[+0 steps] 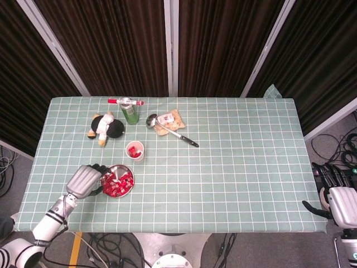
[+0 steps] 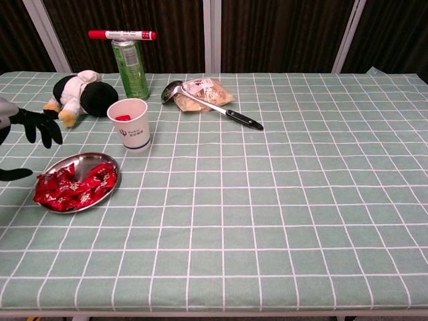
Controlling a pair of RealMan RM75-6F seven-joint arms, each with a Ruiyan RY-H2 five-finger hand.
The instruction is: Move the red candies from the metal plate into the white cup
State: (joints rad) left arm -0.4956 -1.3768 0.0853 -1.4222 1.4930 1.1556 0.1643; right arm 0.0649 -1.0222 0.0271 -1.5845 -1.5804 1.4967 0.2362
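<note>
A round metal plate (image 1: 125,190) (image 2: 85,160) near the table's front left holds several red candies (image 1: 118,182) (image 2: 72,187). Just beyond it stands the white cup (image 1: 134,151) (image 2: 132,126) with red candies inside. My left hand (image 1: 87,180) (image 2: 32,127) hovers at the plate's left side, fingers spread, holding nothing. My right hand (image 1: 340,200) hangs off the table's right edge, away from everything; its fingers are hard to make out.
A black and white plush toy (image 1: 105,127) lies behind the cup. A green can (image 1: 130,113) carries a red marker (image 1: 125,101) on top. A ladle (image 1: 170,129) rests over a snack bag (image 1: 169,120) at the back centre.
</note>
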